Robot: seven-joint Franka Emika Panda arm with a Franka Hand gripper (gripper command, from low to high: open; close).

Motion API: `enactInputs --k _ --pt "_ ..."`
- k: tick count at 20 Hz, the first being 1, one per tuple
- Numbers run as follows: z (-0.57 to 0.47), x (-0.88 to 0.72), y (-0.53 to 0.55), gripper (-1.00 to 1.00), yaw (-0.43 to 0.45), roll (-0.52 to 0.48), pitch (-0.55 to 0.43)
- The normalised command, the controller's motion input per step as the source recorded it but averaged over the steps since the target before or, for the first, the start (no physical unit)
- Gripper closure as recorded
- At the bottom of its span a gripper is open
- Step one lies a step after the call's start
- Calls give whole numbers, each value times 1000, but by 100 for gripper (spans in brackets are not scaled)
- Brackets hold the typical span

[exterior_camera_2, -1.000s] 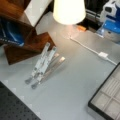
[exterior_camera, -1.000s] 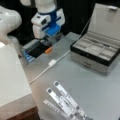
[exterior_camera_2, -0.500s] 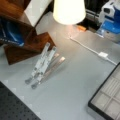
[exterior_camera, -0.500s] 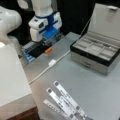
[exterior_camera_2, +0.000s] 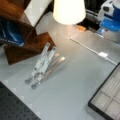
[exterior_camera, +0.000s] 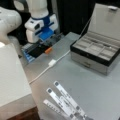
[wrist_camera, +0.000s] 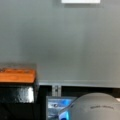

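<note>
Hardly any change from the two earlier moments: the gripper [exterior_camera: 44,37] hangs a little lower and further left at the far edge of the table [exterior_camera: 100,87], well to a front view's left of the open grey box [exterior_camera: 95,53], and nothing on the table has shifted, so no grasp or contact has begun. Claw spread: cannot tell, the fingers are lost behind the blue-white hand. The nearest thing is the small orange block [exterior_camera: 48,50], just below the gripper and left of the box. It also shows in a front view [exterior_camera_2: 81,28] and in the wrist view [wrist_camera: 17,75]. It looks flat, rectangular and bright orange, lying on a dark ledge. A white cable [exterior_camera: 51,62] runs from the box side toward the block. Metal strips [exterior_camera: 63,101] lie well apart from the box, toward that view's bottom.
</note>
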Motion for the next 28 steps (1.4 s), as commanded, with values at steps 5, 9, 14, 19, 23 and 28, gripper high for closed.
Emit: enactInputs --k 5,9,14,19,23,28 --pt "-255 -56 -5 100 103 -82 -144" --pt "-323 -35 -21 100 95 -69 -167" --pt "-348 -89 -98 100 74 -29 -169" --pt "-367 -158 -155 100 57 -25 -193" --pt "-361 -257 -220 100 86 -36 -210" --pt "-415 -338 -256 100 85 -13 -283"
